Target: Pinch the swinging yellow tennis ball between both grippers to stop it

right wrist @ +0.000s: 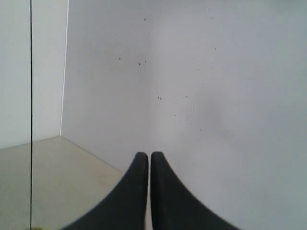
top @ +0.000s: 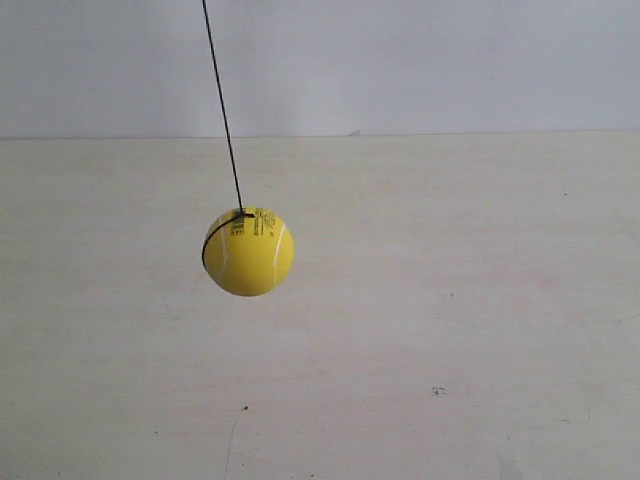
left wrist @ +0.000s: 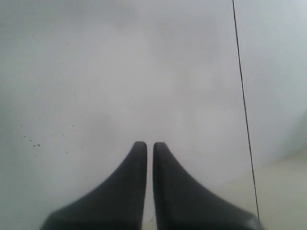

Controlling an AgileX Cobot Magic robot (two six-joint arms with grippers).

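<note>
Exterior view: the ball [top: 248,252] hangs alone on its string [top: 222,105]; left claw [left wrist: 149,145] and right claw [right wrist: 146,155], both pressed together, see only string (nearer arm unclear).

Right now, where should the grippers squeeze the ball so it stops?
At its widest middle, with the left gripper and right gripper pressing in from opposite sides, level with each other. The ball is round, so off-centre pushes would likely slip, and the string ties on at its top.
</note>
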